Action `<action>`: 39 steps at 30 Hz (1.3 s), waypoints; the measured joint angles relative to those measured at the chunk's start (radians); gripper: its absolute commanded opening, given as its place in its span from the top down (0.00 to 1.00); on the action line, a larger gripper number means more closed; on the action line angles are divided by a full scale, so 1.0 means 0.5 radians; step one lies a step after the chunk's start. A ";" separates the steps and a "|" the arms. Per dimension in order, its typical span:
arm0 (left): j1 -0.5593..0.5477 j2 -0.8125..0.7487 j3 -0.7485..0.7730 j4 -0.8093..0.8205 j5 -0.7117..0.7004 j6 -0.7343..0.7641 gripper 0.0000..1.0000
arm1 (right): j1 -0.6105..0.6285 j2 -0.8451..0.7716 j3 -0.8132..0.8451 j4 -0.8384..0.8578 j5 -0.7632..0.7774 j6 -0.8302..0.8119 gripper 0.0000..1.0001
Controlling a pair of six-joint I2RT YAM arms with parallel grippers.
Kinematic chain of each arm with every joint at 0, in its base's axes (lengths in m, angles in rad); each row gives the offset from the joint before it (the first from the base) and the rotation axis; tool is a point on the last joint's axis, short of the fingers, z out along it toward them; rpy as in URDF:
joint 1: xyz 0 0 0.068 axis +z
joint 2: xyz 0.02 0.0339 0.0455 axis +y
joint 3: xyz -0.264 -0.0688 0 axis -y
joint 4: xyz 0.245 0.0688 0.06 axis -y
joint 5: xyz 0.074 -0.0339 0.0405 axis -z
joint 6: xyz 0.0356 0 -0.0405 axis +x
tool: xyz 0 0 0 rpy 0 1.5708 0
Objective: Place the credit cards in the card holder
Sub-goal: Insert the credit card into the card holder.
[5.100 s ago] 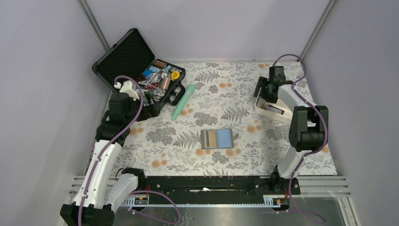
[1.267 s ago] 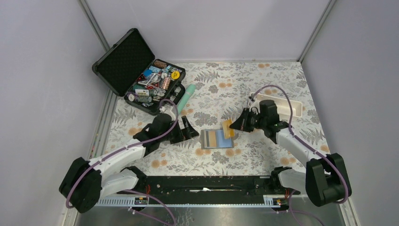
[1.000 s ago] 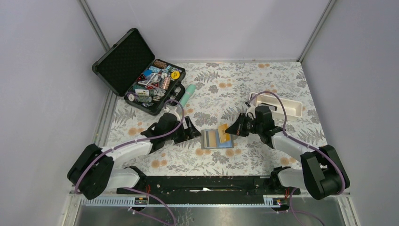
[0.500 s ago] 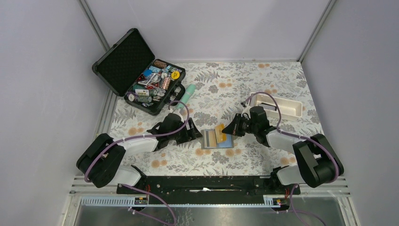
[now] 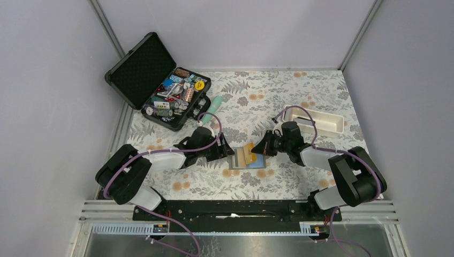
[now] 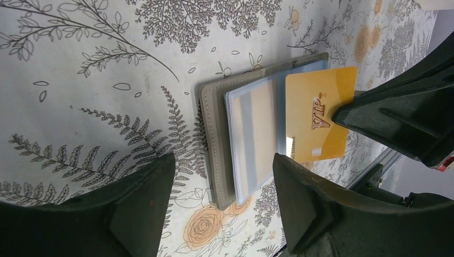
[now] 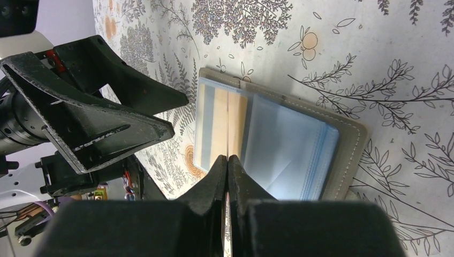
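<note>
**Gold card over the open holder, my two tools either side of it**

The card holder [image 5: 243, 163] lies open and flat on the flowered worktop [image 5: 278, 91], its clear sleeves [image 6: 251, 144] facing up. One sleeve shows an orange tint and the rest a pale blue; I cannot tell whether cards sit inside them.

My right tool [image 5: 259, 149] comes in from the holder's right side, low to the cloth, with its jaws pinched tight on one edge of the orange-yellow card [image 6: 318, 118]. The card carries "VIP" lettering. It is tilted, and its free edge reaches over the sleeves about the holder's middle. Whether that edge touches the sleeves I cannot tell. From my right wrist the card appears edge-on, a thin line over the seam between the orange-tinted part and the blue part.

My left tool [image 5: 224, 152] sits at the holder's left edge, jaws spread wide and gripping nothing. From my left wrist its two fingers [image 6: 144, 198] frame the holder's grey border, just short of it.

Beyond the holder and to its left stand the open black case [image 5: 155, 80] and, nearer, the mint-green tube [image 5: 213, 107]. The white tray [image 5: 318, 119] lies beyond the holder to its right, well apart.
</note>
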 measured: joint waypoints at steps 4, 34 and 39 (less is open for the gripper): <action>-0.016 0.024 0.014 -0.002 -0.002 -0.001 0.34 | 0.010 0.010 0.000 0.005 0.006 0.014 1.00; -0.099 0.088 0.046 -0.002 -0.089 -0.001 0.49 | 0.064 0.047 -0.082 0.072 0.157 0.111 1.00; -0.101 0.093 0.046 0.001 -0.094 0.000 0.53 | 0.066 0.060 -0.105 0.124 0.159 0.140 1.00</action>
